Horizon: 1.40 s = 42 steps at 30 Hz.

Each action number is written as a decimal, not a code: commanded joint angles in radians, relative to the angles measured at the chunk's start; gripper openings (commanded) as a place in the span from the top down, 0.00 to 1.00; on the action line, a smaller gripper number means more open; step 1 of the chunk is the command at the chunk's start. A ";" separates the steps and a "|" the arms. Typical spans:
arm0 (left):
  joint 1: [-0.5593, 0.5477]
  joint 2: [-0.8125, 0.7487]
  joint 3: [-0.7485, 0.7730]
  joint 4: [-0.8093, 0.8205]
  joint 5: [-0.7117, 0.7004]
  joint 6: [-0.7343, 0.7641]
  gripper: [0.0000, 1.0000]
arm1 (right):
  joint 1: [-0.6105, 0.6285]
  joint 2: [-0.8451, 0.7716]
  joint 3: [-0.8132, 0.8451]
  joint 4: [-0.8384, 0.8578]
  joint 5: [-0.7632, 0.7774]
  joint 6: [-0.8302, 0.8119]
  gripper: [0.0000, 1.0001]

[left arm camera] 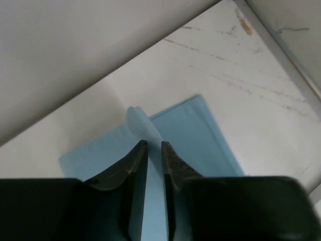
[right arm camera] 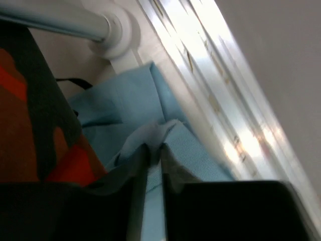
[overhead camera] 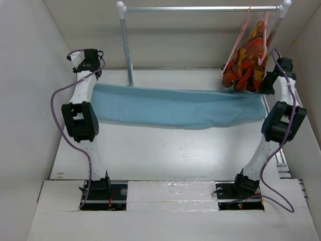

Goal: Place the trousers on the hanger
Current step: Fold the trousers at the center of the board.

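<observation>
At the bottom of the overhead view, closest to the camera, the two arm bases [overhead camera: 103,193] were bolted to the near edge of a white table [overhead camera: 170,150], one lower left and one lower right. Both arms reached up the frame. The left gripper [overhead camera: 93,80], upper left, pinched the left end of the trousers [overhead camera: 175,108]; its wrist view showed the fingers [left arm camera: 138,160] pressed close with a raised fold of blue cloth between them. The trousers lay as a long sky-blue band across the middle of the table, stretched from one gripper to the other, the lower edge sagging slightly at centre. Above them stood a grey rack post [overhead camera: 126,47] carrying a horizontal rail [overhead camera: 200,8] along the top edge. At upper right the pale pink hanger [overhead camera: 239,41] hung from the rail, beside an orange-red patterned garment [overhead camera: 248,60]. The right gripper [overhead camera: 268,83], just below that garment, was likewise clamped on the trousers' right end, cloth bunched between its nearly touching fingers [right arm camera: 140,160]
</observation>
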 commanded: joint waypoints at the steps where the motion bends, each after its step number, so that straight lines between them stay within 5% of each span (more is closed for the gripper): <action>1: 0.010 0.054 0.084 0.066 -0.014 0.096 0.84 | -0.015 0.007 0.056 0.179 -0.019 0.005 0.73; 3: 0.010 0.149 0.179 -0.062 0.017 0.071 0.70 | -0.015 0.002 0.025 0.222 -0.088 0.006 0.30; 5: 0.010 0.166 0.241 -0.089 0.038 0.070 0.58 | -0.015 -0.022 -0.004 0.236 -0.101 0.009 0.21; 7: 0.010 0.111 0.169 -0.022 0.061 0.081 0.29 | -0.015 -0.053 -0.051 0.232 -0.090 0.008 0.18; 9: 0.010 0.013 0.111 0.047 0.136 0.092 0.17 | -0.026 -0.122 -0.110 0.241 -0.104 0.009 0.15; 12: 0.010 -0.157 -0.045 0.072 0.176 0.049 0.17 | -0.050 -0.244 -0.272 0.279 -0.184 0.020 0.15; 16: 0.010 -0.435 -0.509 0.156 0.259 -0.032 0.23 | -0.050 -0.427 -0.539 0.385 -0.253 0.029 0.21; 18: 0.051 -0.588 -0.662 0.208 0.314 -0.074 0.25 | -0.050 -0.482 -0.681 0.391 -0.250 0.022 0.37; 19: 0.071 -0.625 -0.793 0.225 0.352 -0.084 0.26 | -0.050 -0.537 -0.723 0.402 -0.248 0.023 0.50; 20: 0.091 -0.683 -0.848 0.245 0.427 -0.083 0.26 | -0.050 -0.565 -0.763 0.407 -0.245 0.029 0.83; 22: 0.105 -0.701 -0.931 0.247 0.454 -0.066 0.26 | -0.061 -0.641 -0.861 0.425 -0.242 0.041 1.00; 24: 0.105 -0.670 -0.946 0.238 0.486 -0.063 0.26 | -0.061 -0.682 -0.912 0.440 -0.236 0.049 1.00; 25: 0.105 -0.599 -0.940 0.236 0.533 -0.071 0.25 | -0.081 -0.695 -0.967 0.462 -0.251 0.054 0.73; 26: 0.105 -0.598 -0.940 0.236 0.534 -0.071 0.25 | -0.081 -0.696 -0.967 0.462 -0.251 0.054 0.73; 28: 0.105 -0.529 -0.922 0.244 0.566 -0.080 0.24 | -0.108 -0.659 -0.996 0.463 -0.351 0.057 0.38; 29: 0.105 -0.506 -0.914 0.256 0.564 -0.088 0.24 | -0.119 -0.645 -1.010 0.483 -0.377 0.061 0.31; 32: 0.105 -0.435 -0.884 0.271 0.574 -0.097 0.24 | -0.119 -0.572 -1.035 0.525 -0.449 0.061 0.25; 42: 0.105 -0.300 -0.865 0.300 0.519 -0.131 0.29 | -0.113 -0.446 -1.007 0.647 -0.407 0.205 0.29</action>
